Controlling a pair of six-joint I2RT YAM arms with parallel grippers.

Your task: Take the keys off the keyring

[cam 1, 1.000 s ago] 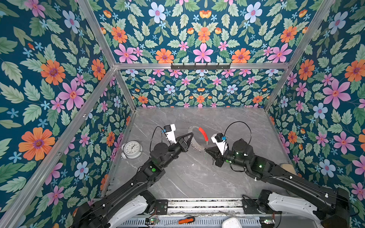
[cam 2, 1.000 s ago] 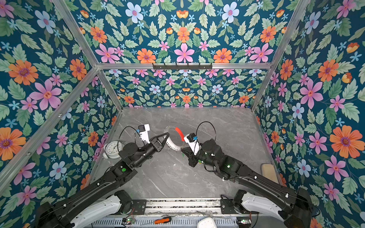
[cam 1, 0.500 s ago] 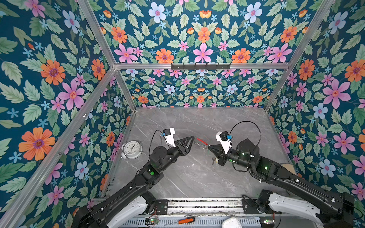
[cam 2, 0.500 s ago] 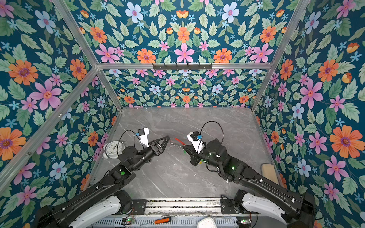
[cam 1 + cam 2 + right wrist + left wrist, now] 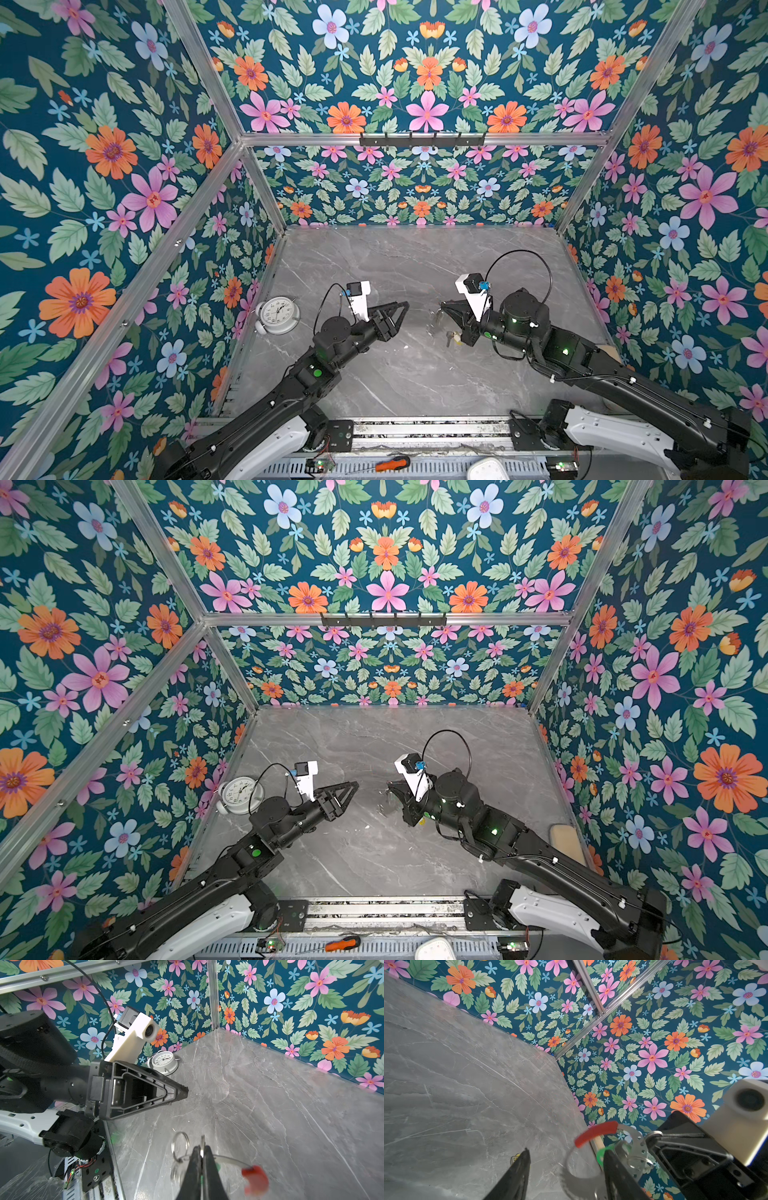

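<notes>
- Right wrist view: right fingers (image 5: 195, 1169) pressed together on the thin grey band of the keyring (image 5: 230, 1160). Its red section (image 5: 254, 1180) and a small wire ring (image 5: 179, 1147) sit just beside the pinch, on opposite sides.
- Left wrist view: left fingers (image 5: 519, 1178) spread and holding nothing. The hoop shows nearly its full open face to them, just beyond the tips. A green tag (image 5: 601, 1154) hangs beside one fingertip.
- Placement, in both top views: the keyring hangs over the middle of the desk (image 5: 415, 257), at 3 o'clock from the left fingers (image 5: 401, 308) and close to them. The right fingers (image 5: 453, 311) point back toward 9 o'clock. The hoop is too thin to trace in these views.
- Keys (image 5: 449, 336): a small cluster with a yellow tag (image 5: 457, 338), at 5 o'clock from the right fingertips. I cannot tell whether they hang clear of the desk.
- Governing relation, as a judgement: the right arm is taken up steadying the hoop, so the left arm is the free and nearer one. Its reach runs toward 3 to 4 o'clock and downward, to a key or wire ring below the pinch.
- Risk, as a judgement: the hoop may swing on its single pinch.
- Also present: alarm clock (image 5: 277, 313) by the wall, at 9 o'clock from the left fingers. Screwdriver (image 5: 392, 463) on the front rail, at 6 o'clock.
</notes>
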